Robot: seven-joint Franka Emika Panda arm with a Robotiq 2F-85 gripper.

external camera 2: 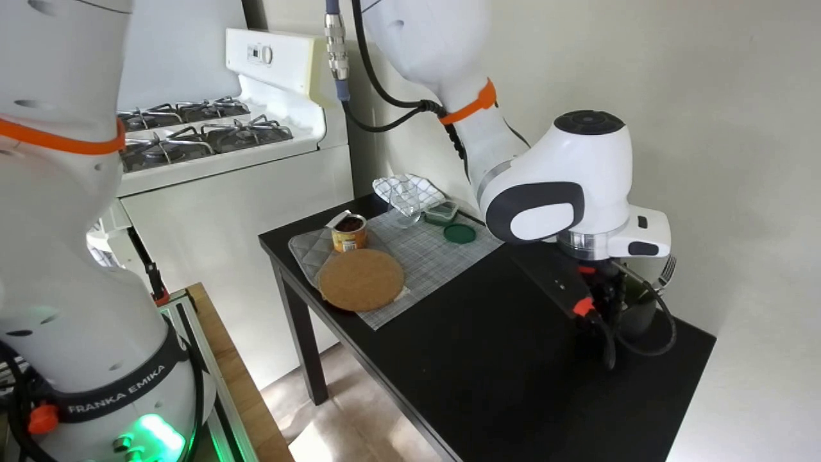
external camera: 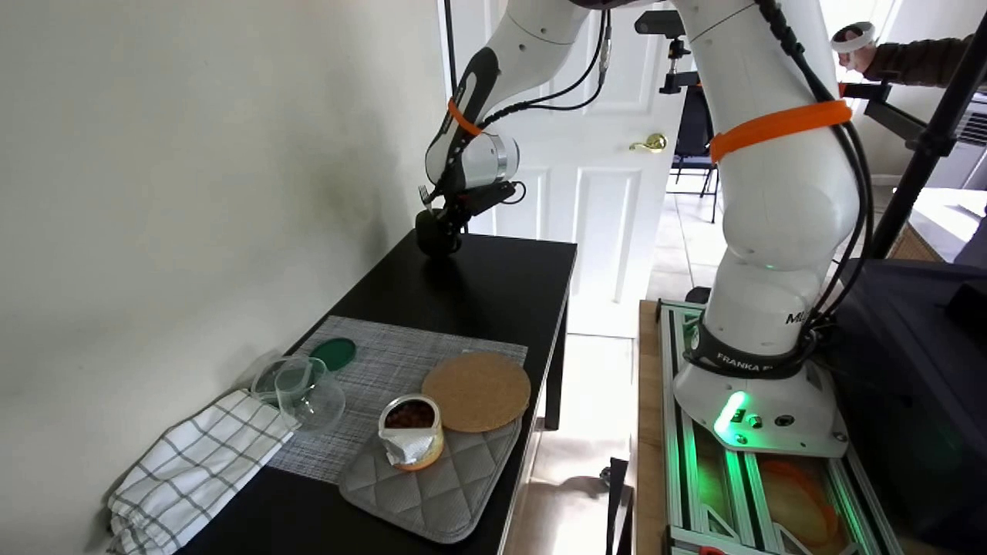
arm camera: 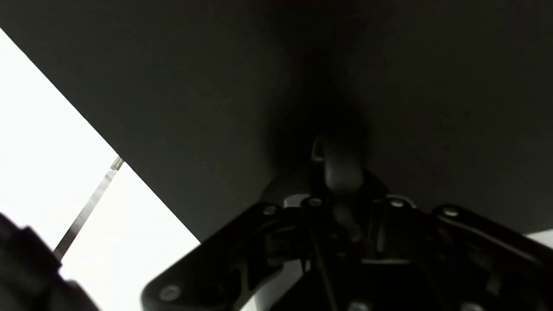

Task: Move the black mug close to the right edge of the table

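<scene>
The black mug point(external camera: 435, 233) is at the far end of the black table point(external camera: 501, 281), near the wall. It also shows in an exterior view point(external camera 2: 637, 317), with a fork point(external camera 2: 667, 273) sticking out of it. In the wrist view its handle point(arm camera: 343, 172) lies between my fingers. My gripper point(arm camera: 352, 205) points down at the mug's side and appears shut on this handle. The gripper point(external camera: 456, 220) partly hides the mug in both exterior views. The mug looks roughly upright. I cannot tell whether its base touches the table.
A grey mat point(external camera 2: 426, 253) holds a brown round board point(external camera 2: 361, 280), an open can point(external camera 2: 349, 233), a clear glass jar point(external camera: 310, 395) and a green lid point(external camera: 333, 353). A checked cloth point(external camera: 202, 466) lies by the wall. The table's edge point(arm camera: 119, 156) shows in the wrist view.
</scene>
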